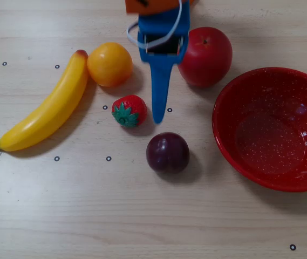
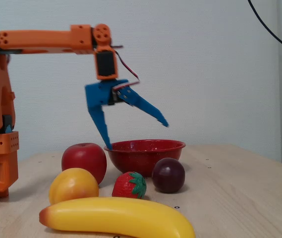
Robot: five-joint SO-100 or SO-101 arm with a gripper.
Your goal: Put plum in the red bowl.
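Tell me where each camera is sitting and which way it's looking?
Overhead view: above the table, looking straight down at the fruit; only the blue gripper and a bit of orange arm show at the top edge.
Fixed view: low at table height, looking sideways across the banana; the whole orange arm and open gripper show.
Both share the plum, red bowl, apple and strawberry.

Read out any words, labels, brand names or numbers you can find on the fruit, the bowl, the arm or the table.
None: no readable text shows in either view.
The plum, red bowl, apple, strawberry, orange and banana carry no labels or stickers.
The table has only small printed ring marks, not characters.
The orange arm and blue gripper show no lettering.
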